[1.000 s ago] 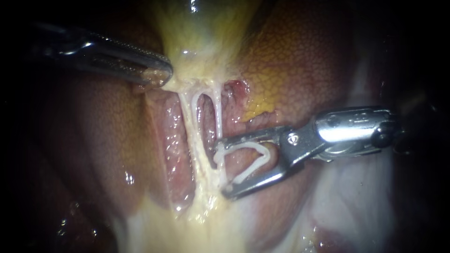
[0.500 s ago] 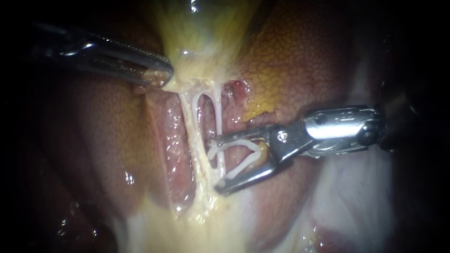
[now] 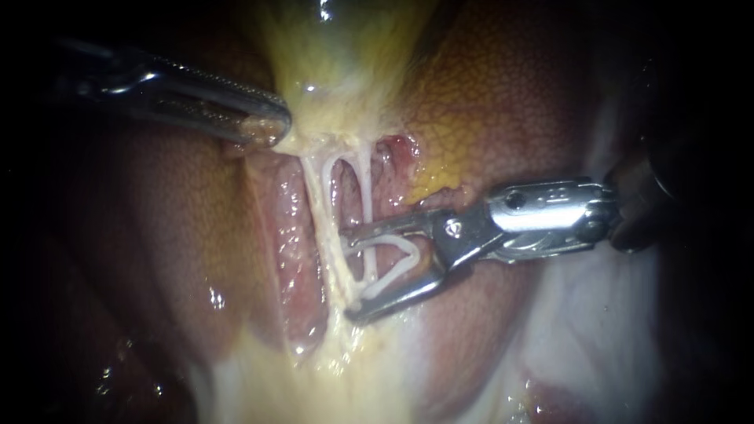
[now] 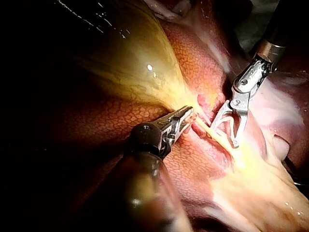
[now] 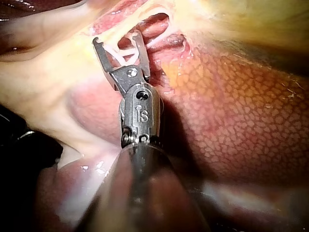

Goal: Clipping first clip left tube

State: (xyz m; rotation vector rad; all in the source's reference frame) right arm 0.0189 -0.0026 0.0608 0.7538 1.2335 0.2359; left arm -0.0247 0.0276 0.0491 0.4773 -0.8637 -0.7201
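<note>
Two pale tubes run down from the yellowish gallbladder (image 3: 338,63): the left tube (image 3: 318,204) and the right tube (image 3: 366,188). My left instrument (image 3: 267,126) comes in from the upper left, its jaws shut on the gallbladder's lower edge, seen also in the left wrist view (image 4: 186,118). My right instrument (image 3: 351,275) comes in from the right. Its jaws stand wide apart with an open white clip (image 3: 390,276) seated between them. The right tube passes across the clip's mouth, and the jaw tips reach the left tube. The right wrist view shows the spread jaws (image 5: 117,38) and clip (image 5: 123,50).
Mottled reddish-brown liver (image 3: 510,102) lies on both sides of the tubes. Pale wet tissue (image 3: 597,338) spreads under the right instrument's shaft and toward the lower middle. Darkness frames the edges.
My right instrument has slid leftward with the clip; its open jaws went from beside the right tube to straddling it, tips now at the left tube. My left instrument has held still.
</note>
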